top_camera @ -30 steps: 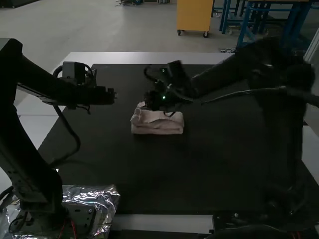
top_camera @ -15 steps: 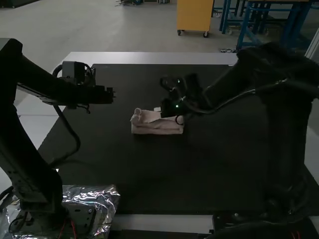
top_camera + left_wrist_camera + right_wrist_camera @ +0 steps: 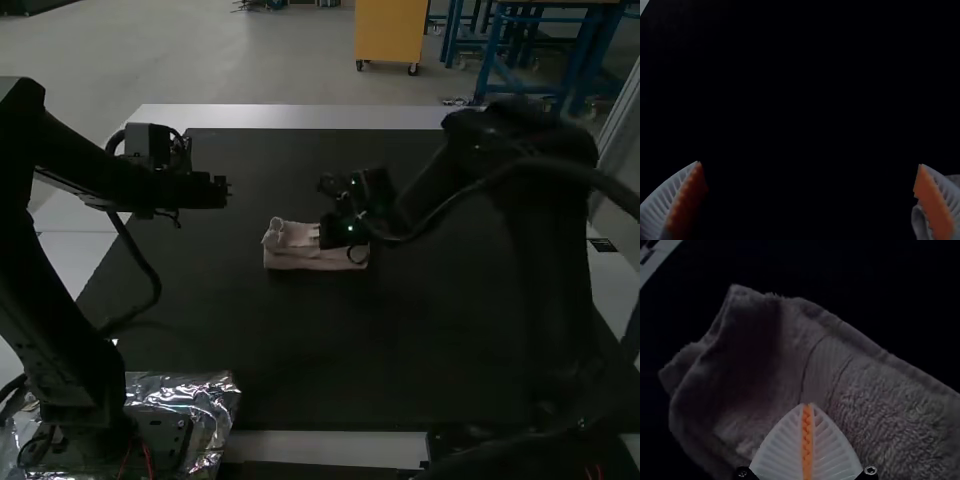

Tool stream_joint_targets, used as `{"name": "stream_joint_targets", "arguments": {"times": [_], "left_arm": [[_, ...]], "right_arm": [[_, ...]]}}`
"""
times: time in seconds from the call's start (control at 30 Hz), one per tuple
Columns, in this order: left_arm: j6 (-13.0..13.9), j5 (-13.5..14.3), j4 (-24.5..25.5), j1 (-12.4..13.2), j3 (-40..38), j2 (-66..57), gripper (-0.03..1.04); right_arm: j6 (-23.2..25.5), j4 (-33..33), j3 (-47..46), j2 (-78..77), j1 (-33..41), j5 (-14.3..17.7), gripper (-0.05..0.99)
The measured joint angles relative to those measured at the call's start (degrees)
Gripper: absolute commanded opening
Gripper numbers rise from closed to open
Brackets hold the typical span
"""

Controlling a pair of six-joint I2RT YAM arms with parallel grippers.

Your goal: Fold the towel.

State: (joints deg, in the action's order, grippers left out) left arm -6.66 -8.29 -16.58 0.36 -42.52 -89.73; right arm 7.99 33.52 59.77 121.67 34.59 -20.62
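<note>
Robotics lab, prob.: L arm [image 3: 50, 310] & R arm [image 3: 545, 240] w/ exposed cable [image 3: 157, 285] at counter [image 3: 300, 117]; crinkled foil [image 3: 215, 400] nr. L base.

Light: dim. Pale table [image 3: 300, 116], dark mat [image 3: 250, 330] over most of its top. Beyond it, grey floor [image 3: 220, 60]. Yellow cabinet [image 3: 388, 30] standing on the floor (casters [image 3: 413, 69] visible beneath). Blue-framed workbench [image 3: 493, 48] to the cabinet's right in the high view, cut off by the upper edge.
</note>
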Motion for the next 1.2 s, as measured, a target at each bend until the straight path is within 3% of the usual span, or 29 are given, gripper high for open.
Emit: {"name": "stream_joint_targets", "arguments": {"times": [0.4, 0.43, 0.5, 0.57, 0.6, 0.67, 0.9, 1.2], "left_arm": [[0.0, 0.0, 2.2, 0.0, -0.3, 0.0, 0.97], [0.0, 0.0, 2.7, 0.0, -0.7, 0.0, 0.97], [0.0, 0.1, 3.8, -0.1, -1.9, 0.3, 0.97], [0.0, 0.2, 5.0, -0.3, -3.4, 1.1, 0.97], [0.0, 0.3, 5.6, -0.5, -4.2, 1.8, 0.97], [0.0, 0.4, 7.0, -1.2, -5.7, 3.6, 0.97], [0.0, 0.5, 12.0, -4.3, -9.5, 11.6, 0.97], [0.0, 0.6, 15.5, -4.4, -9.6, 24.9, 0.97]], "right_arm": [[1.5, 4.3, 0.0, 4.7, 0.1, 0.0, -0.02], [1.8, 3.7, 0.0, 4.3, 0.0, 0.0, 0.02], [2.3, 1.9, 0.0, 2.1, -0.1, 0.4, 0.31], [2.6, -0.5, 0.0, -1.9, -0.6, 1.0, 0.52], [2.8, -2.0, 0.2, -4.5, -1.1, 1.3, 0.69], [2.8, -5.4, 1.2, -10.6, -2.5, 2.1, 0.9], [1.7, -13.8, 3.1, -32.6, -8.3, 5.7, 0.91], [-0.9, -19.1, -4.9, -57.6, -13.2, 9.7, 0.91]]}}
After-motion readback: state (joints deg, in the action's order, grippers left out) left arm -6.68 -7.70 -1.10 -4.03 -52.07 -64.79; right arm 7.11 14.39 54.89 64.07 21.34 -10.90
